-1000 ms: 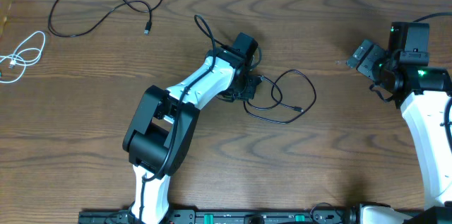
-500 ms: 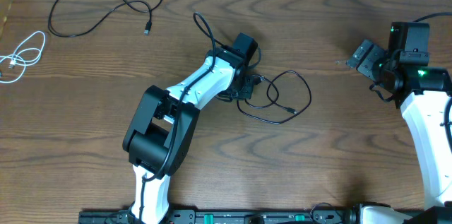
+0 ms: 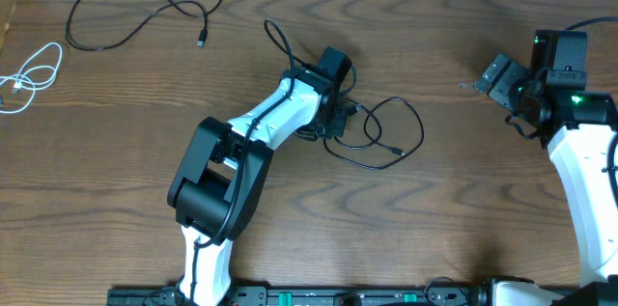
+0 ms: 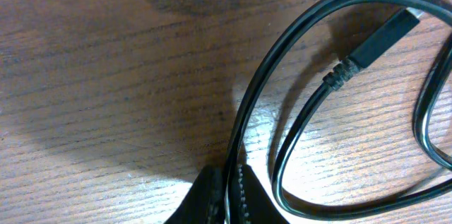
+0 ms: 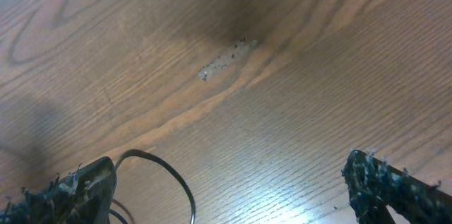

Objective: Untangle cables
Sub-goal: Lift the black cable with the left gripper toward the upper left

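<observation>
Overhead view: a brown wooden table [image 3: 463, 209] holds three thin cables. One black cable [image 3: 135, 12] lies in an open curve at the far left corner. A white cable [image 3: 31, 72] sits in small loops at the left edge, just below it. The middle black cable [image 3: 401, 137] lies in loose overlapping loops near the centre, well apart from the other two. The left arm reaches up from the near edge, and the left gripper [image 3: 340, 121] sits low over the left end of those loops. The right arm stands at the right side, and the right gripper [image 3: 494, 79] is well apart from every cable.

Left wrist view: the camera is very close to the wood. The left gripper [image 4: 226, 197] shows only at the bottom edge, as a dark fingertip and a ridged pad pressed close together. A strand of the middle black cable [image 4: 247, 118] runs straight down between them, so the jaws are closed on it. The rest of the cable curves up and to the right in two loops. Its plug [image 4: 385, 34] rests on the table near the top right.

Right wrist view: the right gripper [image 5: 233, 189] has its two dark fingertips at opposite bottom corners, so the jaws are spread wide with wood and part of a thin dark cord between them. A thin dark cord [image 5: 180, 181] arcs beside the left-hand fingertip; which cord it is cannot be told.
</observation>
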{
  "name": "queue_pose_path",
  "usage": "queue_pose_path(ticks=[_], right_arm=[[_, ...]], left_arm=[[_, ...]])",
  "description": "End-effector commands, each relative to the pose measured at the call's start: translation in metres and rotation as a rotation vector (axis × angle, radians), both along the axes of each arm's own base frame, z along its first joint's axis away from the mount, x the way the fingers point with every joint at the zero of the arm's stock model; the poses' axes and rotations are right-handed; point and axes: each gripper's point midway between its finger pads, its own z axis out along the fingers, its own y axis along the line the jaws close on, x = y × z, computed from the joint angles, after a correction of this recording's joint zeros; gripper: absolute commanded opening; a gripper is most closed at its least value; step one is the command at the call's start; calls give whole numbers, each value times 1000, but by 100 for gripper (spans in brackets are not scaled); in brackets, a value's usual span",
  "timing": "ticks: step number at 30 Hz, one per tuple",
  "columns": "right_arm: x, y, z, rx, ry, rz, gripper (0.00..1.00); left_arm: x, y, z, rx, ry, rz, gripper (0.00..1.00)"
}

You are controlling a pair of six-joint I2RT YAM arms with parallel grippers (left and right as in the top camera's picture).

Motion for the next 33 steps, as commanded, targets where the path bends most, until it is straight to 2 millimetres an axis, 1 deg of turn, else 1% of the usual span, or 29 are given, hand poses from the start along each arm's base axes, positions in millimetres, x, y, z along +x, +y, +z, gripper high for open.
queue_pose_path(ticks=[1, 3, 4, 5, 7, 9, 10, 11, 12, 13, 14, 19, 20, 22, 24, 25, 27, 31, 32, 33], right_arm=[[0, -2, 1, -11, -1, -5, 99], [0, -2, 1, -11, -1, -5, 99], [0, -2, 1, -11, -1, -5, 99], [0, -2, 1, -11, -1, -5, 99], [0, -2, 1, -11, -1, -5, 99], [0, -2, 1, -11, -1, -5, 99], [0, -2, 1, -11, -1, -5, 99], [0, -2, 1, -11, -1, -5, 99], [0, -2, 1, -11, -1, -5, 99], [0, -2, 1, -11, -1, -5, 99], [0, -2, 1, -11, -1, -5, 99], [0, -2, 1, -11, -1, -5, 99], [0, -2, 1, -11, -1, -5, 99], [0, -2, 1, -11, -1, -5, 99], [0, -2, 1, -11, -1, -5, 99], [0, -2, 1, -11, -1, -5, 99], [0, -2, 1, -11, -1, -5, 99], [0, -2, 1, -11, -1, -6, 99], [0, -2, 1, -11, -1, -5, 99], [0, -2, 1, -11, -1, -5, 99]], left_arm=[[-1, 4, 4, 3, 3, 7, 8], [10, 1, 39, -37, -60, 17, 8], [15, 0, 62, -69, -105, 48, 7], [19, 1, 78, -93, -135, 75, 7], [27, 8, 150, -200, -282, 151, 7], [25, 13, 184, -244, -352, 157, 7], [19, 15, 216, -299, -412, 153, 7], [15, 15, 228, -323, -431, 148, 7], [10, 15, 245, -359, -458, 140, 7], [6, 15, 255, -384, -473, 133, 8], [1, 13, 269, -418, -498, 121, 8], [-25, -1, 354, -658, -668, 12, 8], [-28, -1, 369, -687, -709, -1, 7], [-40, 5, 407, -748, -822, -22, 7], [-50, 10, 426, -773, -874, -30, 7], [-52, 12, 428, -773, -884, -26, 7], [-54, 17, 429, -760, -892, -11, 7], [-53, 19, 425, -749, -878, 11, 8], [-51, 22, 425, -744, -879, 41, 7], [-44, 30, 424, -728, -886, 115, 7]])
